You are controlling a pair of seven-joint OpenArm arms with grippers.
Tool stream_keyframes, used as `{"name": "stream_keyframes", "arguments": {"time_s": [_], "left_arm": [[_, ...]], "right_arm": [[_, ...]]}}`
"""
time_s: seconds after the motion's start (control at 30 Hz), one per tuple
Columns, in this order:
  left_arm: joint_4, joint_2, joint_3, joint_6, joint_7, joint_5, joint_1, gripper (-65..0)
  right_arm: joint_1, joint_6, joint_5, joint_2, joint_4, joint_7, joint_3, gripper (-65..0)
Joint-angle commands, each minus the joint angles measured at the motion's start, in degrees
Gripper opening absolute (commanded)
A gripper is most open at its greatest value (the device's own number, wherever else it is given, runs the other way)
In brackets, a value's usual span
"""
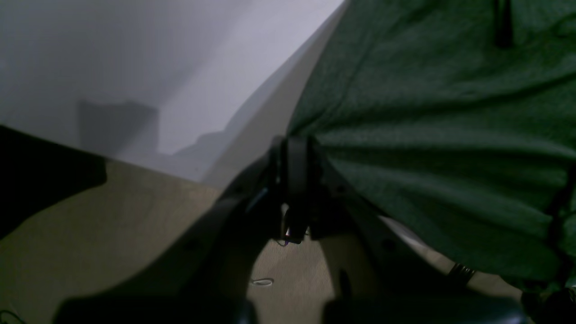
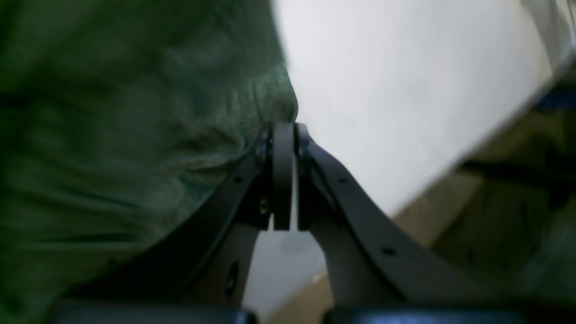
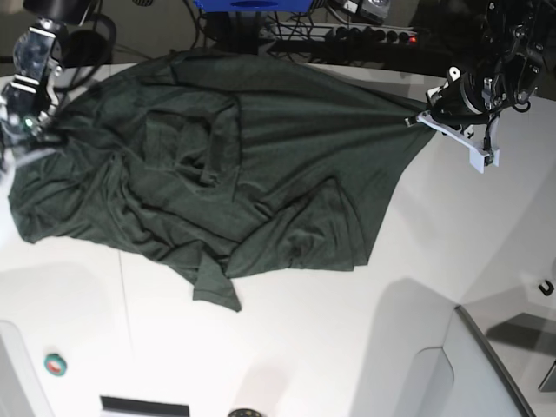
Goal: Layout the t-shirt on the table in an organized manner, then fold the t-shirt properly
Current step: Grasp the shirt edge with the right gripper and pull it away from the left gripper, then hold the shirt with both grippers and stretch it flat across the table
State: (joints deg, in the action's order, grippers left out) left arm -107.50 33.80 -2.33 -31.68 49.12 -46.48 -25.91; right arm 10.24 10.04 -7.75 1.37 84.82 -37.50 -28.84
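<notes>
A broad white desk (image 3: 347,347) carries everything here, smooth, with faint seam lines and a curved edge at the near corner. A dark green t-shirt (image 3: 217,182) lies rumpled across its far half, stretched between the two pincers: one edge runs to the left pincer (image 3: 415,119), the opposite edge to the right pincer (image 3: 35,130). A loose flap points toward the near side. Well away from both pincers, a small green-and-red round thing (image 3: 55,364) sits on the desk.

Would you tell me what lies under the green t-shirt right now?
The t-shirt is spread rumpled over the white table, which shows bare on the near side. Whatever might sit beneath the cloth is covered, so nothing else can be made out.
</notes>
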Motion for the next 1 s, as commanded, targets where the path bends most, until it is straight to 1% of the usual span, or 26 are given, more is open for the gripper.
{"name": "stream_keyframes", "arguments": {"time_s": [0.0,0.1,0.17,0.2,0.23,0.27,0.33,0.37,0.4,0.43,0.47,0.53,0.6,0.63,0.67,0.83,0.87,0.93,0.97], "left_arm": [[-0.76,0.88,0.44,-0.19,-0.38,0.46,0.11,-65.0],[-0.67,0.88,0.44,-0.19,-0.38,0.46,0.11,-65.0],[-0.67,0.88,0.44,-0.19,-0.38,0.46,0.11,-65.0],[-0.67,0.88,0.44,-0.19,-0.38,0.46,0.11,-65.0],[-0.67,0.88,0.44,-0.19,-0.38,0.46,0.11,-65.0],[-0.67,0.88,0.44,-0.19,-0.38,0.46,0.11,-65.0],[-0.67,0.88,0.44,-0.19,-0.38,0.46,0.11,-65.0],[-0.67,0.88,0.44,-0.19,-0.38,0.46,0.11,-65.0],[-0.67,0.88,0.44,-0.19,-0.38,0.46,0.02,-65.0],[-0.67,0.88,0.44,-0.19,-0.38,0.46,0.02,-65.0],[-0.67,0.88,0.44,-0.19,-0.38,0.46,0.02,-65.0],[-0.67,0.88,0.44,-0.19,-0.38,0.46,0.02,-65.0],[-0.67,0.88,0.44,-0.19,-0.38,0.46,0.02,-65.0],[-0.67,0.88,0.44,-0.19,-0.38,0.46,0.02,-65.0],[-0.67,0.88,0.44,-0.19,-0.38,0.46,0.02,-65.0],[-0.67,0.79,0.44,-0.19,-0.38,0.46,0.11,-65.0],[-0.67,0.79,0.44,-0.19,-0.38,0.46,0.11,-65.0],[-0.58,0.79,0.44,-0.19,-0.38,0.46,0.11,-65.0],[-0.58,0.79,0.44,-0.19,-0.38,0.46,0.11,-65.0]], "right_arm": [[-0.79,0.37,-0.74,0.79,0.68,1.50,-1.62,-64.8],[-1.14,0.37,-0.74,0.79,-0.82,1.50,-5.93,-64.8],[-2.90,0.37,-0.74,1.05,-3.80,1.50,-8.57,-64.4],[-3.60,0.37,-0.74,1.84,-5.65,1.50,-9.80,-62.3],[-4.13,0.37,-0.74,2.28,-7.15,1.50,-10.41,-58.7],[-4.39,0.29,-0.74,2.55,-8.02,1.50,-10.59,-53.1],[-3.87,0.02,-0.65,2.72,-8.02,1.50,-10.41,-38.9],[-3.78,-1.47,-0.47,2.46,-6.79,1.50,-10.85,-32.0],[-3.34,-4.29,0.67,2.28,-5.48,1.50,-11.12,-26.3],[-2.46,-8.33,3.40,1.84,-4.16,1.50,-12.43,-23.0],[-1.84,-12.20,7.53,1.14,-2.66,1.41,-15.25,-22.4],[-1.40,-20.29,18.78,0.08,-1.08,0.00,-23.69,-22.7],[-1.40,-24.94,25.90,0.00,-1.61,-2.99,-29.31,-22.8],[-1.40,-25.65,28.01,0.00,-2.84,-4.13,-31.07,-22.8],[-1.58,-25.65,28.98,0.17,-4.33,-4.66,-31.95,-23.3],[-1.84,-26.00,29.95,0.26,-8.29,-4.75,-32.21,-23.3],[-1.84,-26.79,31.09,0.17,-9.17,-4.75,-32.13,-23.3],[-1.84,-30.22,34.78,0.35,-11.37,-4.92,-32.13,-23.3],[-1.84,-31.36,35.92,0.35,-12.42,-4.75,-32.30,-23.3]]}}
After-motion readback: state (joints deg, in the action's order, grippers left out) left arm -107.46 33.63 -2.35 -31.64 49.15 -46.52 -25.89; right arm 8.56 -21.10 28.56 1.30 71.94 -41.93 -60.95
